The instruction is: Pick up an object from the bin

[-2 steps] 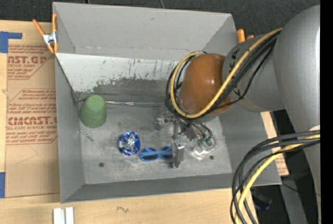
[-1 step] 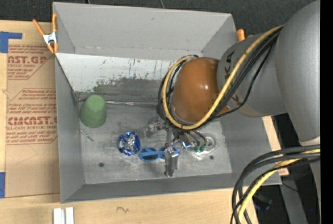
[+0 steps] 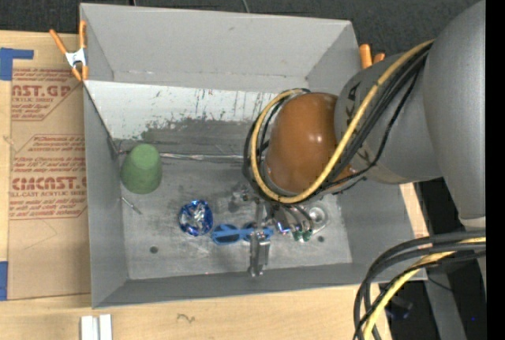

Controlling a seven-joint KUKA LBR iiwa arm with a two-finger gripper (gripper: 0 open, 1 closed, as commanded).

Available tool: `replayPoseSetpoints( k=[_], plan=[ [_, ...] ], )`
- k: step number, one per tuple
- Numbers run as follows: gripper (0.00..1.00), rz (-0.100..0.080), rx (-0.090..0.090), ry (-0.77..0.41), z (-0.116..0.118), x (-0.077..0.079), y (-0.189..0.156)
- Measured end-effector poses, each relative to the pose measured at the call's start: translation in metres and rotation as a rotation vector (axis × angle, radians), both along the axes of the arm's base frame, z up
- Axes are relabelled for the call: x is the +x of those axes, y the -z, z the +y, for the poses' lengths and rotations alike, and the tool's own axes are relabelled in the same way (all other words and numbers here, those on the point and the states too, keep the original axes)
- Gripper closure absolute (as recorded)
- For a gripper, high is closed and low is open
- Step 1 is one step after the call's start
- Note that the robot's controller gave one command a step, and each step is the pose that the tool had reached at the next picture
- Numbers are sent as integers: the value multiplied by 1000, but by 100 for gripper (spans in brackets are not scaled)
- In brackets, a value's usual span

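My gripper (image 3: pixel 258 250) hangs low over the bin's front middle, just beneath the orange wrist cover. A blue flat thing (image 3: pixel 229 233), like a small plastic tool, lies right beside its fingers on the left. A crumpled blue and silver foil ball (image 3: pixel 195 217) rests a little farther left. A small green-tipped metal piece (image 3: pixel 304 232) sits to the gripper's right, next to a round silvery part (image 3: pixel 316 215). I cannot see whether anything is between the fingers.
A green cup-shaped thing (image 3: pixel 142 167) stands upside down at the bin's left, near the back wall. The arm and its cables cover the bin's right half.
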State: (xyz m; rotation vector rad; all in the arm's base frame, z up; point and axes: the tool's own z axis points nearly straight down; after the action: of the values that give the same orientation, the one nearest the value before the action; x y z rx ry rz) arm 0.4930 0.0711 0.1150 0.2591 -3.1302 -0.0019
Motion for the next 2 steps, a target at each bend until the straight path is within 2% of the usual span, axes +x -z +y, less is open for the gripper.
replayPoseSetpoints(
  k=[1,2],
  plan=[
    [0,-20,3,-19,-13,-3,41],
    [0,-9,0,-18,-12,-1,40]
  ],
)
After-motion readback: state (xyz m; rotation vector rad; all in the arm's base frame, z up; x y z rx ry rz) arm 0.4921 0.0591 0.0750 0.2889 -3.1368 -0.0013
